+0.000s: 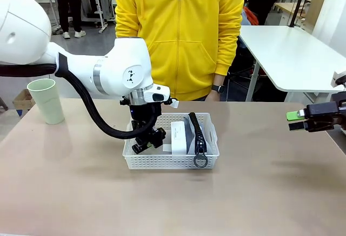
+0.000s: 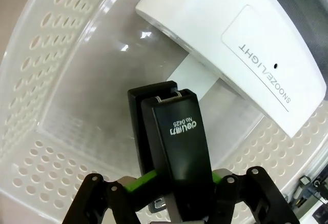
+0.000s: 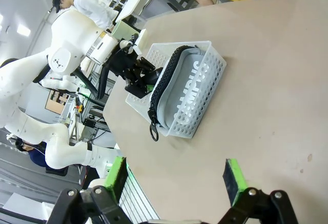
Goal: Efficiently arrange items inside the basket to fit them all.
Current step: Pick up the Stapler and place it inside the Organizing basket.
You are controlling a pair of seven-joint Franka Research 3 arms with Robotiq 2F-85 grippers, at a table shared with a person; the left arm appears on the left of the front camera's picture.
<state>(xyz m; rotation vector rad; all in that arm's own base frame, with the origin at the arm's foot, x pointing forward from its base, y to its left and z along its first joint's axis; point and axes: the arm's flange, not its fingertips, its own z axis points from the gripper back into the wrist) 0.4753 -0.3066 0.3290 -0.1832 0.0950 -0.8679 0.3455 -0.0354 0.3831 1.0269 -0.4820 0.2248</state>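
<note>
Small black stapler (image 2: 171, 131) at left end effector (image 2: 177, 183), grip unclear, arm bent down into basket (image 2: 51, 55), right end effector (image 3: 177, 175) spread

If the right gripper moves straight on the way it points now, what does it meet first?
Probably the basket holding the grey pouch; bare table lies between, though depth is unclear.

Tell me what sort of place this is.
Probably a robotics lab or workshop: the white left arm works over a table opposite a person, with another white worktable behind.
</note>
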